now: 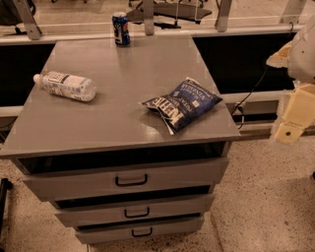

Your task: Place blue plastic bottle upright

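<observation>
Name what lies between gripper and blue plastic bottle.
In the camera view, the chip bag lies between the blue plastic bottle and the gripper beside the cabinet.

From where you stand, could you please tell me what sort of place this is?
Probably a lab or office workspace: a grey drawer cabinet, speckled hard floor and what looks like a chair base behind. The claw hangs beyond the cabinet's right edge.
</observation>
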